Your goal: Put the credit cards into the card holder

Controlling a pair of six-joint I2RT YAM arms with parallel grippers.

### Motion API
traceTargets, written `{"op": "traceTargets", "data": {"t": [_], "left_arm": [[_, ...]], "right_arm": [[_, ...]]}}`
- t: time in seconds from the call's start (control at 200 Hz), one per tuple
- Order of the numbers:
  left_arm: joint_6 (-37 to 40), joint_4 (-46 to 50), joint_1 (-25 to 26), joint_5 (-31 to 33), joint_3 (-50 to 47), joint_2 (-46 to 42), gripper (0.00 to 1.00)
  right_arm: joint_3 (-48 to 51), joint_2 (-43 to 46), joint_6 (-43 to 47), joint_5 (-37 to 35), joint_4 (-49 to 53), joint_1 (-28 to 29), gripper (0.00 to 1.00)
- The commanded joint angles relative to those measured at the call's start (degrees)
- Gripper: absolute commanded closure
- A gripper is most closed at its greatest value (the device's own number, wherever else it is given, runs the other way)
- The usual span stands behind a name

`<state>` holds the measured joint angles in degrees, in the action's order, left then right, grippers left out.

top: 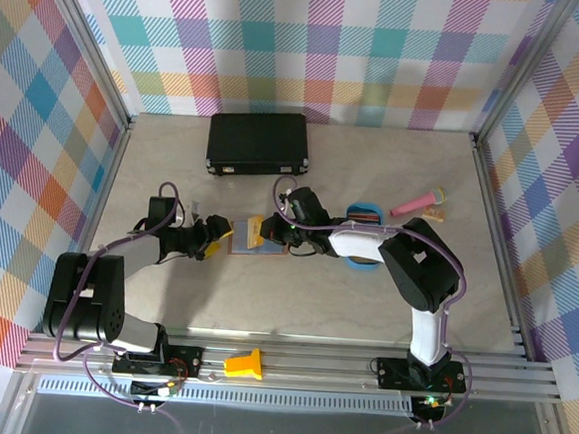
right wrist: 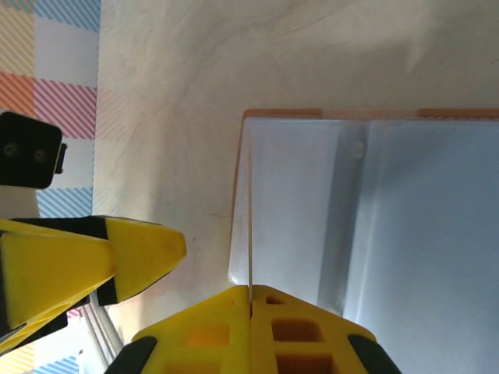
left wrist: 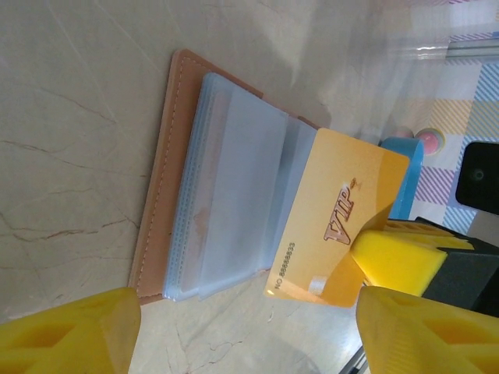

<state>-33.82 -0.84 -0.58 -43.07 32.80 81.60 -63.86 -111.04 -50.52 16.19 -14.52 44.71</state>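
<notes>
Holder (top: 271,246) is laid open and flat on the tabletop (top: 362,312), middle of the top frame, between the two grippers. A salmon leather edge and a stack of bluish clear sleeves are noted in the left wrist view.

Right gripper (top: 284,237) is placed at the holder's right side in the top frame. Its fingers (right wrist: 292,335) are pressed together on a gold card (left wrist: 343,210). In the right wrist view the card is seen edge-on, as a thin line rising from between them at bottom centre. In the left wrist view the card is marked "VIP", with a number printed along one long edge. It is held tilted, its left edge overlapping the holder's right-hand sleeves. Whether that edge is inside a pocket cannot be told.

Left gripper (top: 213,238) is placed at the holder's left edge. Its fingers are spread wide, seen at the two bottom corners of the left wrist frame, with nothing pinched. Contact with the holder cannot be told.

A blue tray (left wrist: 401,179) is seen just behind the card, right of the left wrist frame. In the top frame it is partly covered by the right arm. A black case (top: 258,143) is noted closed at upper centre, well apart from the holder.
</notes>
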Motion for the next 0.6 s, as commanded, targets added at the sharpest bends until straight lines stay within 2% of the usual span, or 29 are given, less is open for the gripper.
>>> {"op": "traceTargets", "data": {"t": [0.0,0.375,0.595], "left_arm": [[-0.27,-2.95,-0.56,-1.83,0.19,1.11,0.30],[0.55,-3.55,3.28,-1.05,3.69,5.27,0.35],[1.21,-3.63,4.39,-0.88,5.08,7.59,0.37]], "right_arm": [[1.45,1.31,-2.19,-4.34,1.80,0.01,1.00],[3.71,3.80,-2.83,-5.73,3.46,-1.98,1.00],[3.84,2.99,-2.56,-2.69,0.64,-2.74,1.00]]}}
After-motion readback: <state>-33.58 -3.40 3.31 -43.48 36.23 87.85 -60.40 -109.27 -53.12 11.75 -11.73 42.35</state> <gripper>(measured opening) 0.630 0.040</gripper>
